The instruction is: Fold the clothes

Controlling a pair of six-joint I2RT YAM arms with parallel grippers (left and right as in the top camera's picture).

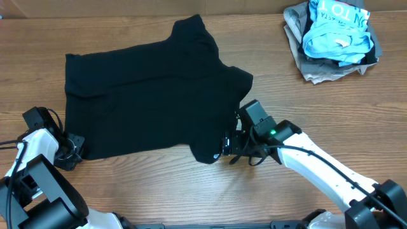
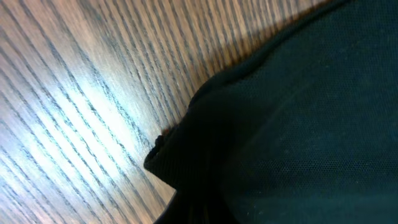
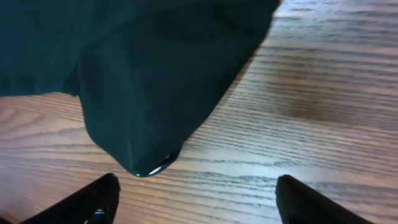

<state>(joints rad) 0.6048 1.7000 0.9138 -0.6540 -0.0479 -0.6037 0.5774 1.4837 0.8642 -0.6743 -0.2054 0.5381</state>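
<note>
One black T-shirt (image 1: 146, 95) lies spread across the middle-left of the surface (image 1: 159, 184). At its lower-left corner the left end effector (image 1: 71, 151) is clamped on the cloth. By the lower-right corner the right end effector (image 3: 196, 199) stands with its fingers wide apart.

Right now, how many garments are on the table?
3: black T-shirt spread mid-table; blue garment atop a grey garment, piled far right. More may be hidden in that pile.

The view was filled by a brown wooden counter (image 1: 159, 191) with a fine dark grain. In the left wrist view a bright patch of light (image 2: 93, 106) was reflected on its surface; in the right wrist view a darker patch (image 3: 323, 106) was seen.
</note>
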